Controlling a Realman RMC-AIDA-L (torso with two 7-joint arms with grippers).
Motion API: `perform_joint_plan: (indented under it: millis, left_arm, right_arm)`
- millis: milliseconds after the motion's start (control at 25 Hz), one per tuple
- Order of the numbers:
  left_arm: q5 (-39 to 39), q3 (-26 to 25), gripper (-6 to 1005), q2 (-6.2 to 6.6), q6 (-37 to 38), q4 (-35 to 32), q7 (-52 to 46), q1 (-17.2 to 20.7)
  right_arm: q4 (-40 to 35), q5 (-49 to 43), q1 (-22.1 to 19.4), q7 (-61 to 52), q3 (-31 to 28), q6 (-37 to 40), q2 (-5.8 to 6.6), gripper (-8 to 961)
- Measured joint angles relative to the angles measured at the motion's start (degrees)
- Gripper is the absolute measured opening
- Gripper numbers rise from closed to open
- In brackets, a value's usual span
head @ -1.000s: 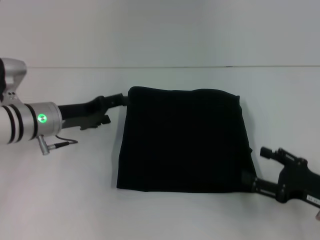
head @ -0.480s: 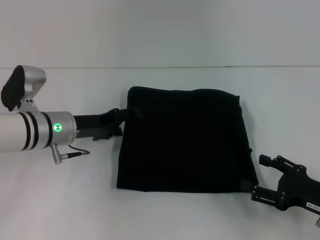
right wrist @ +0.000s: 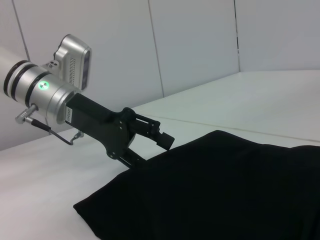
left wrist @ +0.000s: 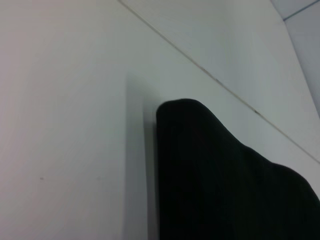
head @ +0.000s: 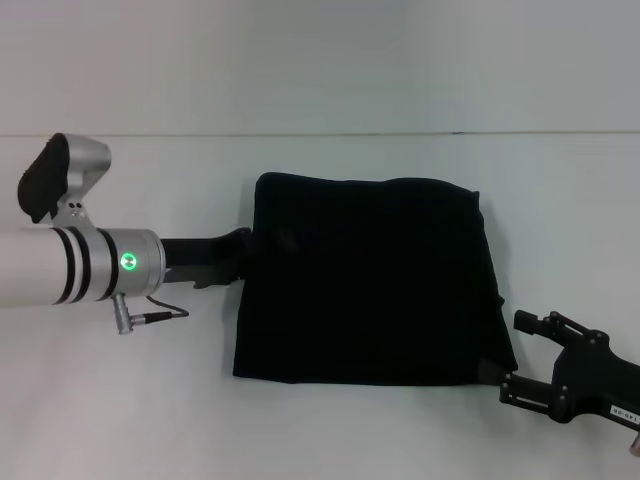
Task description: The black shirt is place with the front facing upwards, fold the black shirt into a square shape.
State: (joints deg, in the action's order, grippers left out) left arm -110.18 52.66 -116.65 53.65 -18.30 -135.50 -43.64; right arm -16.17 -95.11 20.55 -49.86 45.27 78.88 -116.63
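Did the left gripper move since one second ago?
Yes. The left gripper has advanced toward the robot's right, onto the left edge of the black shirt, which lies unmoved on the table.

Left arm (head: 60,270): silver cylindrical wrist with three black bands and a round green indicator light, lit. A silver camera housing with a black face sits on top, ribbed along one side in the right wrist view. A thin grey cable with a metal plug loops beneath the wrist. Left gripper (right wrist: 150,135): matte black, angular body, boxy finger ends. Right gripper (head: 515,355): matte black, bracketed frame with knobbed fittings; a small white label with dark print on its body.
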Motion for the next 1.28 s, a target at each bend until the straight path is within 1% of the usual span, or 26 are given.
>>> perform_joint_plan:
  millis: [40,80,200,400,520,760,840,960,1080,1280]
  left_arm:
    - [-0.19,0.18,877,-0.24,-0.39,-0.21,0.29,0.05]
    - [-0.48,0.42,875,-0.75,-1.22,-0.52,0.72,0.14]
    - [-0.54,0.48,825,-1.3,-2.08,-0.7,0.82,0.13]
    - [-0.55,0.61,741,-1.89,-2.26,-1.49,1.21,-0.04]
    - [-0.54,0.54,691,-1.96,-2.29,-1.64,1.21,-0.04]
    - [-0.51,0.26,460,-1.66,-2.6,-1.65,0.91,0.03]
    - [-0.43,0.2,214,-1.46,-2.64,-1.65,0.79,0.13]
    - [0.12,-0.3,154,-0.92,-2.63,-1.65,0.74,0.64]
    - [0.36,-2.78,94,-0.6,-1.97,-1.71,0.93,1.96]
    - [0.4,-8.77,99,-0.64,0.96,-1.96,1.72,5.69]
  right_arm:
    - [0.0,0.0,-0.02,0.0,0.0,0.05,0.0,927]
    - [0.0,0.0,-0.03,0.0,0.0,0.13,0.0,927]
    - [0.0,0.0,-0.05,-0.04,0.0,0.41,0.0,927]
    - [0.0,0.0,-0.07,0.06,0.0,0.75,0.0,927]
    - [0.0,0.0,0.01,0.07,0.0,0.76,-0.06,927]
    - [0.0,0.02,0.35,0.1,-0.11,0.76,-0.09,927]
    - [0.0,0.02,0.52,0.1,-0.23,0.76,-0.09,927]
    - [-0.13,0.02,0.7,0.12,-0.39,0.75,-0.14,927]
    - [-0.61,0.19,0.73,0.12,-0.57,0.44,-0.31,927]
    - [-0.88,0.38,1.13,0.12,-0.72,0.07,-0.43,927]
